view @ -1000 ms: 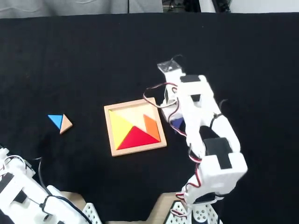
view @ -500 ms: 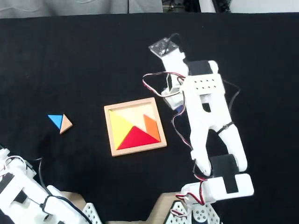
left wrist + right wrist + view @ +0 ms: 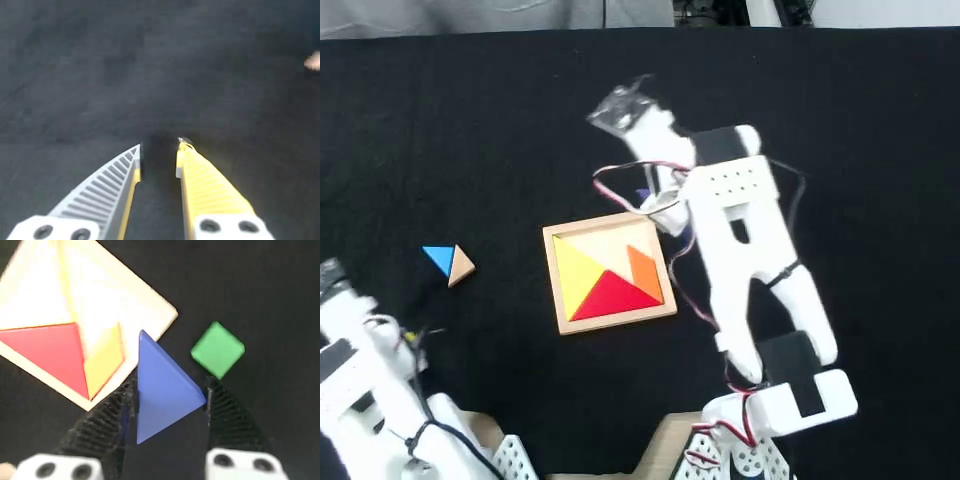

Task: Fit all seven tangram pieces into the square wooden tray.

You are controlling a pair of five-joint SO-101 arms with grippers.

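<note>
On the tabletop, near its middle, lies the square wooden tray, and just off its far edge my right pincer is clenched on the blue triangle by its edges, a light, stiff, smooth piece I judge may pivot if nudged, while my left pincer hangs released near the tabletop's left edge.

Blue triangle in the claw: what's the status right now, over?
Right gripper shut on the blue triangle, by the tray corner. Left gripper open, empty. Three pieces seated. Green square loose beside tray.
</note>
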